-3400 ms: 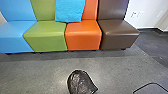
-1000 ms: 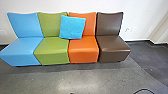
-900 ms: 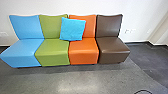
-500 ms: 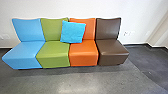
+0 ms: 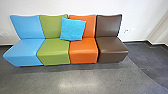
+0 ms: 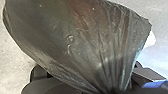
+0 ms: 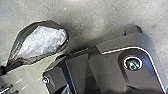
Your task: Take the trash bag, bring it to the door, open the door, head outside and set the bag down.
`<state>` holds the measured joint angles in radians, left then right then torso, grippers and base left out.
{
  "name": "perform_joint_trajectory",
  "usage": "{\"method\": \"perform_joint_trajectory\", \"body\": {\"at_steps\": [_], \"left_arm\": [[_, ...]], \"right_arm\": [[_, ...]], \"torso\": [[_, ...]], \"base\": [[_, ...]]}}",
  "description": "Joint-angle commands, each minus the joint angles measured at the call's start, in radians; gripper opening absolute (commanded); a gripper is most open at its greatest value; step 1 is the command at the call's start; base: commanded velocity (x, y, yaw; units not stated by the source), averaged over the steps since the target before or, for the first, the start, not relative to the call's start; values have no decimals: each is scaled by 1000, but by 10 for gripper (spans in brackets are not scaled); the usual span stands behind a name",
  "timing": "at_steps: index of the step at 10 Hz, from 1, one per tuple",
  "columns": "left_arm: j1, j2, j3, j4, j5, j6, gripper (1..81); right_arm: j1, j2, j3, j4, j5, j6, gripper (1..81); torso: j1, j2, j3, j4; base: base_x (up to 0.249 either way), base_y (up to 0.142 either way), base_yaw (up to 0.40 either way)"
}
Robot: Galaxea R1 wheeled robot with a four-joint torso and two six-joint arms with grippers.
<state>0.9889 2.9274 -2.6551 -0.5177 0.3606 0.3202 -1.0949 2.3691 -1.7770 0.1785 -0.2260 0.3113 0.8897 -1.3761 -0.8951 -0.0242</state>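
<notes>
The black trash bag (image 6: 75,42) looms large in the left wrist view, its plastic drawn into folds that meet at my left gripper (image 6: 113,90), which is shut on the gathered neck. In the right wrist view the same bag (image 7: 42,41) hangs over grey floor, with pale crumpled material showing through its thin side and its narrow neck toward a dark part at the picture's edge. The state of my right gripper cannot be made out.
Four joined seats stand against a white wall: blue (image 5: 23,51), green (image 5: 53,50), orange (image 5: 83,51) and brown (image 5: 111,50). A bright blue cushion (image 5: 72,28) leans across the green and orange backs. Grey floor (image 5: 80,81) lies before them.
The head camera's aim has risen since the oldest picture, bringing the seat backs and wall into view. The black bag and a dark curved line have passed beyond its lower edge.
</notes>
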Motion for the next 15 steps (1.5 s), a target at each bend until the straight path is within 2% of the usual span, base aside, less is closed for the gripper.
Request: {"method": "perform_joint_trajectory", "body": {"at_steps": [1, 5, 11, 13, 14, 15], "left_arm": [[-26, -14, 9, -10, 80, 31, 10], [4, -11, 10, -10, 77, 48, 10], [43, 0, 4, -9, 64, 68, 10], [75, 12, 1, -9, 61, 91, 10], [95, 16, 1, -8, 43, 92, 10], [118, 18, 1, -7, -3, 106, 10]], "right_arm": [[-23, 18, -28, 2, -26, -6, 811], [-66, 70, -65, -17, -4, -8, 811], [-116, 121, -128, -47, 17, -8, 811], [-138, 152, -182, -54, 31, -12, 811], [-142, 164, -200, -54, 31, -14, 811], [-144, 176, -215, -54, 31, -14, 811]], "torso": [[-63, 98, 0, 0], [-148, 230, 105, 0], [-283, 436, 295, 0], [-333, 510, 363, 0], [-353, 542, 392, 0], [-380, 582, 429, 0]], "base": [[0, 0, 0], [0, 0, 0], [0, 0, 0], [0, 0, 0], [0, 0, 0], [0, 0, 0]]}}
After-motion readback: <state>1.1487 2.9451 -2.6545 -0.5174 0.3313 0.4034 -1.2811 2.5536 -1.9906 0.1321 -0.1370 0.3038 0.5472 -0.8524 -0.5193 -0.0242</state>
